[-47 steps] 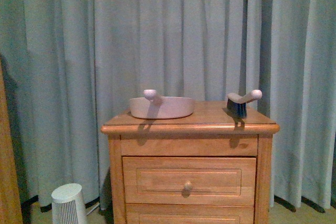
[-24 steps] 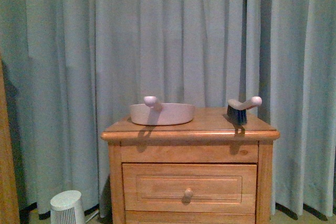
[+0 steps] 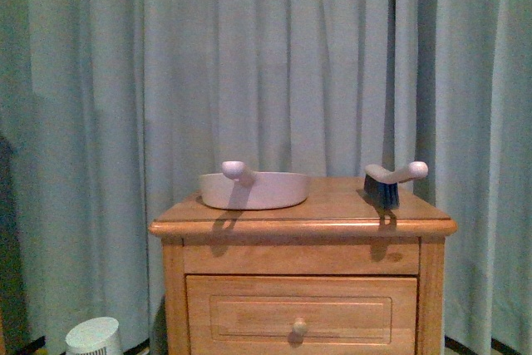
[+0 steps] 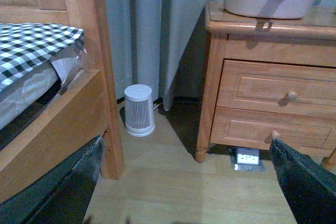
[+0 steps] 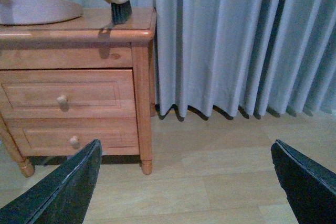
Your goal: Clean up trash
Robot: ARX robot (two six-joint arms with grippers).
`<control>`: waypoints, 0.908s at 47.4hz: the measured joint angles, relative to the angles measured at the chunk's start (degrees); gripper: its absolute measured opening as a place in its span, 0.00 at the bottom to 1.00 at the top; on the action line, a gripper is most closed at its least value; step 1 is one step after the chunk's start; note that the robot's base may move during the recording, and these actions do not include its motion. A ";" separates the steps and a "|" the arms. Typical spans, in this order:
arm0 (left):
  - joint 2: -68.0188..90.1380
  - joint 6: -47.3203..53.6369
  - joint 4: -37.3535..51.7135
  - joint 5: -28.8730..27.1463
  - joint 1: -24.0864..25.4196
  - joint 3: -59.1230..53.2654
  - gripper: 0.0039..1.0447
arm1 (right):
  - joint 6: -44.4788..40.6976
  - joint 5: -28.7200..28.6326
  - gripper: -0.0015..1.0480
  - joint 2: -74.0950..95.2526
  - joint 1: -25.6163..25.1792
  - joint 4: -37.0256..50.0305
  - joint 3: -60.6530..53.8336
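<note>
so far, i judge the cleaning has hardly begun: the dustpan [image 3: 253, 190] sits toward the left edge of the nightstand [image 3: 299, 227] top and the brush [image 3: 386, 185] near its right edge, both untouched. the left gripper [image 4: 186, 145] and the right gripper [image 5: 186, 145] hang low over the floor [image 5: 210, 182] with jaws wide apart, holding nothing. the trash i cannot find in any view; the inside of the dustpan is hidden behind its wall, and the bed [image 4: 63, 124] is cut off.
</note>
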 joint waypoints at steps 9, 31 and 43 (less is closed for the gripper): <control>0.00 0.00 0.00 0.00 0.00 0.00 0.93 | -0.02 0.00 0.93 -0.02 0.00 0.00 0.00; -0.07 0.00 0.00 0.00 0.00 0.00 0.93 | -0.02 -0.02 0.93 -0.02 0.00 0.00 0.00; -0.09 0.00 0.00 0.00 0.00 0.00 0.93 | 0.00 -0.02 0.93 -0.02 0.00 0.00 0.00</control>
